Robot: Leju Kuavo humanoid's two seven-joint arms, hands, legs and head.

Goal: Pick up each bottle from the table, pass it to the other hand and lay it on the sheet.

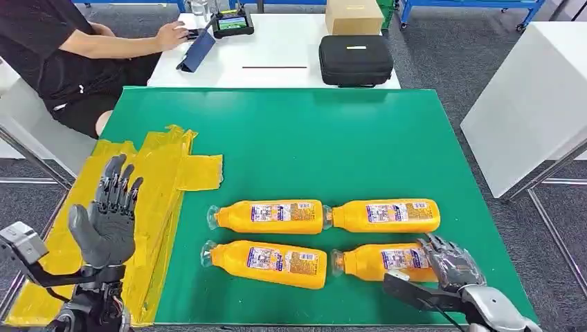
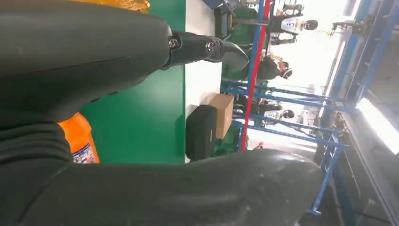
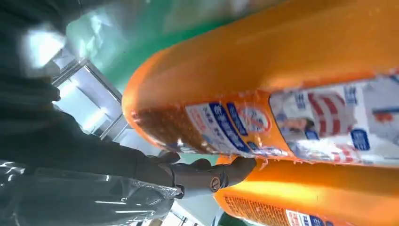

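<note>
1. Four orange bottles lie in two rows on the green worktop (image 1: 360, 131).
2. Right hand (image 1: 453, 266) is on the near-right bottle (image 1: 384, 261), fingers (image 3: 207, 176) still open over its base; full grip unclear.
3. Left hand (image 1: 107, 214) is raised over the yellow sheet (image 1: 163, 173), fingers wide, holding nothing.
4. A person (image 1: 62, 48) sits at the far left.

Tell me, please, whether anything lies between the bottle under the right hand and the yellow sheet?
Yes. The right hand is on the near-right bottle; the near-left bottle lies between it and the yellow sheet. The left hand waits open above the sheet.
</note>
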